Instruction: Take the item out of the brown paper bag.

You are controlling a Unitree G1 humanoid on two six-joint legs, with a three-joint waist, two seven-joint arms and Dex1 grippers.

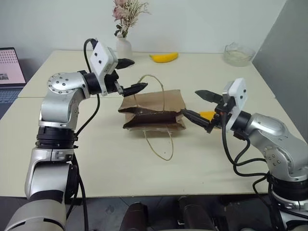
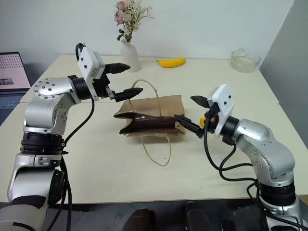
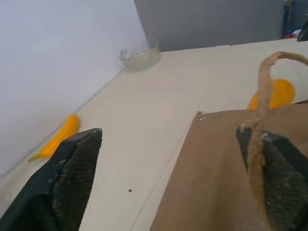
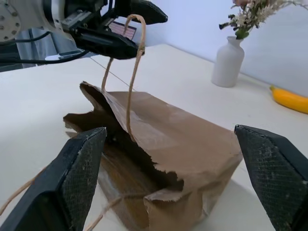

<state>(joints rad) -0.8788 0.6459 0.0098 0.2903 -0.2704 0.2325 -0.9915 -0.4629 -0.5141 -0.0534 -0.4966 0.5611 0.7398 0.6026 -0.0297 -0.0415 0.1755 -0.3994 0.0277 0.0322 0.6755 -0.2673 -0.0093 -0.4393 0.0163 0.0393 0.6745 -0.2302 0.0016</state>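
Pale cream table (image 1: 96, 159) against a white wall, with a vase of dried flowers, a banana and a glass bowl parked along the back edge. Brown paper bag (image 1: 159, 108) lay on its side mid-table, creased and flimsy, mouth gaping toward the robot, one twine loop handle (image 1: 154, 86) standing up near the left gripper (image 1: 130, 76), whose jaws were spread wide on nothing. Right gripper (image 1: 202, 108) was also wide open, empty. The item (image 1: 208, 115) sat on the table just past the bag's right end, behind those jaws: small, smooth, yellow-orange, rounded. Probably light but slippery, so I'd pinch it across its short middle.
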